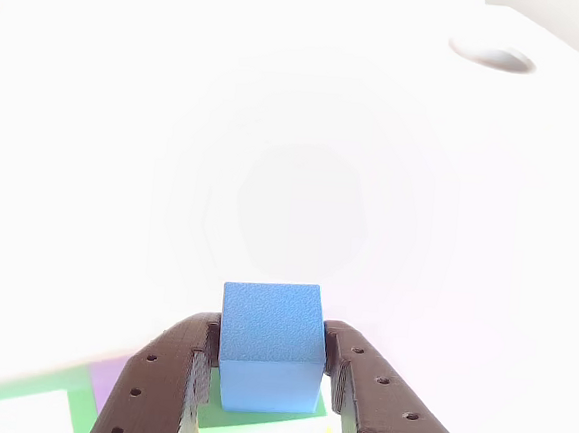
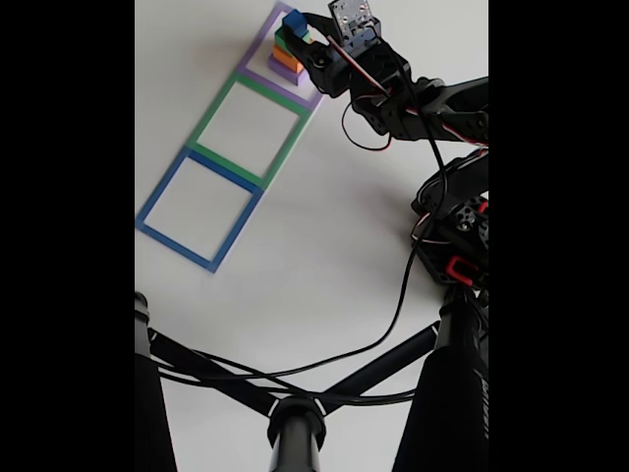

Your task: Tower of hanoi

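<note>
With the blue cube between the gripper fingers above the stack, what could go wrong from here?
1. The gripper holds the blue cube by its lower sides only; it might tilt or slip as it moves.
2. In the fixed view the stack of green, orange and purple cubes sits right under the blue cube; a sideways sweep could knock it over.
3. The purple square outline is close to the green outline; a toppled cube could land in the wrong square.

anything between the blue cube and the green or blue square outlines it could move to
Nothing visible. The gripper holds the blue cube atop the stack in the purple outline. In the fixed view, the green outline and blue outline beside it enclose only bare table.
</note>
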Tool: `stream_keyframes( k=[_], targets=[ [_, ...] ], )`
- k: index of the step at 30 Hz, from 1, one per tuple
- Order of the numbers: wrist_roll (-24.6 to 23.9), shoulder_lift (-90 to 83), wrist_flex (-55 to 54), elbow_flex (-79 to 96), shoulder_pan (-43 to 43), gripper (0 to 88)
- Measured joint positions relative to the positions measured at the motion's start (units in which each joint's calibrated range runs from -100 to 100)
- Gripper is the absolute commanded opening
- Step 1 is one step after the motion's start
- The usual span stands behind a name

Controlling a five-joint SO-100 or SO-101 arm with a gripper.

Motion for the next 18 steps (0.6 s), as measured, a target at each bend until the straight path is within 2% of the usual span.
stream_keyframes(
  k=[4, 9, 13, 18],
  targets=[
    [0.0, -3.1, 3.2, 0.0, -0.1, 6.5],
    [0.0, -12.6, 15.2, -2.7, -1.7, 6.8],
    [0.0, -21.6, 31.4, -9.0, -2.2, 6.8],
    [0.0, -29.0, 59.1, -24.7, -2.9, 6.5]
  ],
)
